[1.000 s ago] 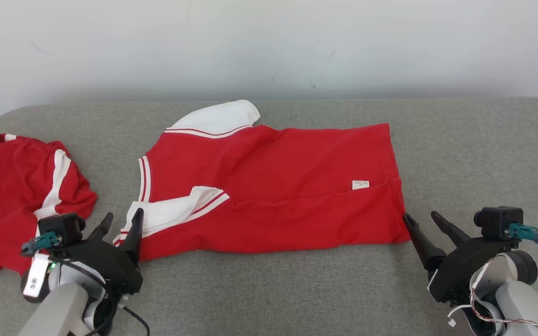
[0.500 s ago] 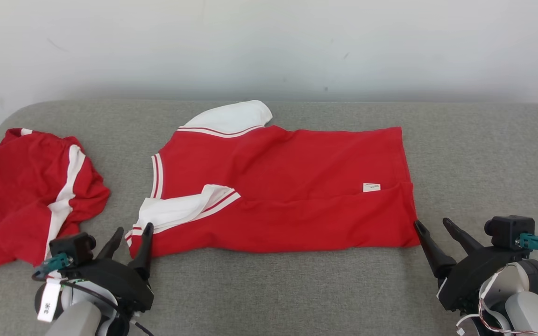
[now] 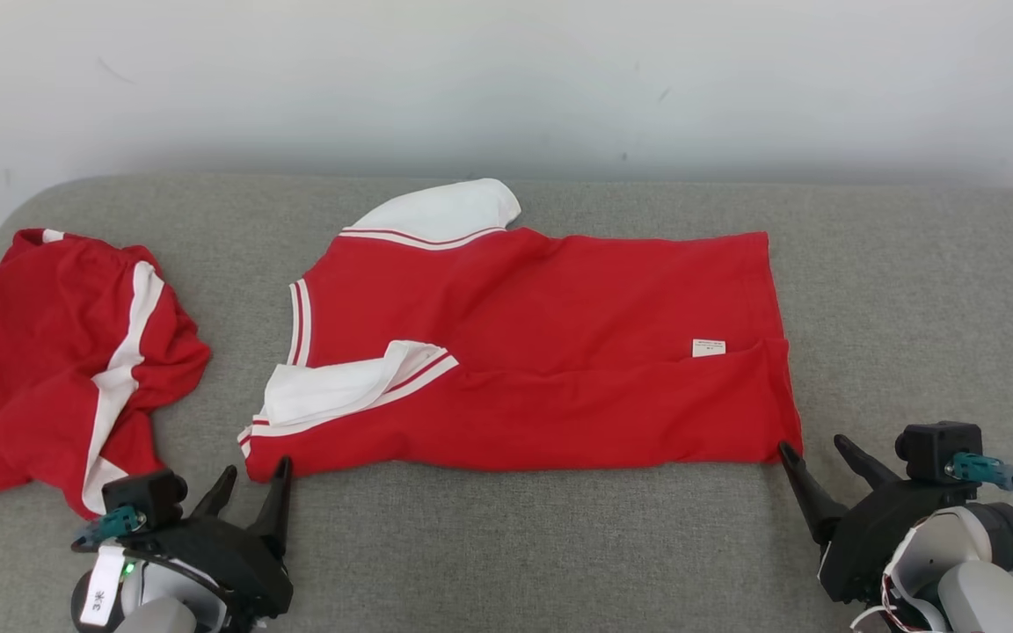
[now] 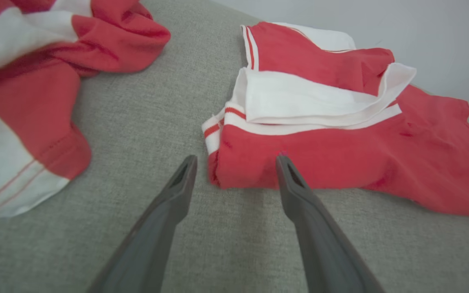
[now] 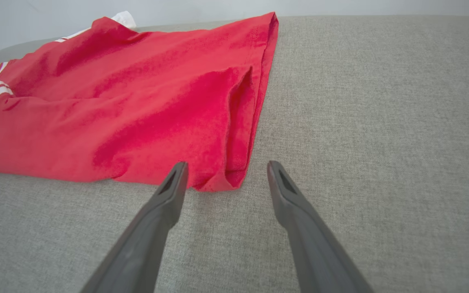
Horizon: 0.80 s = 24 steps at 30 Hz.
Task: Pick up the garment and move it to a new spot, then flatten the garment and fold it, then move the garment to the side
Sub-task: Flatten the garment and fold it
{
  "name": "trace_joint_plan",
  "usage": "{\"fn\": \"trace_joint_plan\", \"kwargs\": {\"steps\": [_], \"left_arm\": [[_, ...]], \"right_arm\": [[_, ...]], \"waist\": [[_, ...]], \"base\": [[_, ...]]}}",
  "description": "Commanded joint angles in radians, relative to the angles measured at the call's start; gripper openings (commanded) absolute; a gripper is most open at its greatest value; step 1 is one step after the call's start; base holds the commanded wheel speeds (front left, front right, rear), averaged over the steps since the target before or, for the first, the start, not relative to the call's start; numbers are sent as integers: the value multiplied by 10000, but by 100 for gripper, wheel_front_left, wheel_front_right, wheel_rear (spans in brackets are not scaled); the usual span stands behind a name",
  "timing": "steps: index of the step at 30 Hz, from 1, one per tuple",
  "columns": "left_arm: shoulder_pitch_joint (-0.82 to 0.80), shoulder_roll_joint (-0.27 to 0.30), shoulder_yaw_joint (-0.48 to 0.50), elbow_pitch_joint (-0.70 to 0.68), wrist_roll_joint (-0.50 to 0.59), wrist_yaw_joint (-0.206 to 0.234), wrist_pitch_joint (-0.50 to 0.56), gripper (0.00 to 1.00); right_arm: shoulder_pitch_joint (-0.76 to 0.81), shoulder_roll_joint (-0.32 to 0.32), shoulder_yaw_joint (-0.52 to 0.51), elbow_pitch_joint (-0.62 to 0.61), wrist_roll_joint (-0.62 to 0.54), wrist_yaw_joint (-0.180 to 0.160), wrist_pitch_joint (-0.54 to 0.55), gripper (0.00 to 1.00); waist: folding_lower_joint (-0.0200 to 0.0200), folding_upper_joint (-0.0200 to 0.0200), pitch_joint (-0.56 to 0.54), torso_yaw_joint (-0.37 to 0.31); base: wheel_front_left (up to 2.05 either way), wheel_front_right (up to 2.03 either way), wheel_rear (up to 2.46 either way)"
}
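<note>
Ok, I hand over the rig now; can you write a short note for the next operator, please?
Left gripper: open, empty, at the near left corner of the red shirt.
Right gripper: open, empty, at its near right corner.
Shirt lies spread on the grey cushion; near sleeve turned in, far white sleeve sticks out. A second red garment lies at the left.
Done: moved, flattened; the near long edge looks folded over once.
Left: finish the fold, move the shirt aside.

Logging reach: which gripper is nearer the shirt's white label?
Right. Right gripper sits at the hem corner below the label; left gripper is at the near left corner.
</note>
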Motion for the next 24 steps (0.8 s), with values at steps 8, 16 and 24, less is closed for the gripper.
{"fn": "trace_joint_plan", "kwargs": {"steps": [8,16,24], "left_arm": [[-279,-54,-46,542,-122,-115,-88,100],[-600,-248,-99,1054,-211,-263,-192,100],[-699,-444,-175,1451,-342,-419,-284,0]], "right_arm": [[-654,176,235,868,-90,-4,-364,100],[-1172,314,548,1712,4,-5,-633,90],[-1389,255,798,2231,296,-5,-807,0]], "waist": [[0,0,235,-102],[0,0,333,-52],[0,0,243,-41]], "base": [[0,0,0],[0,0,0],[0,0,0]]}}
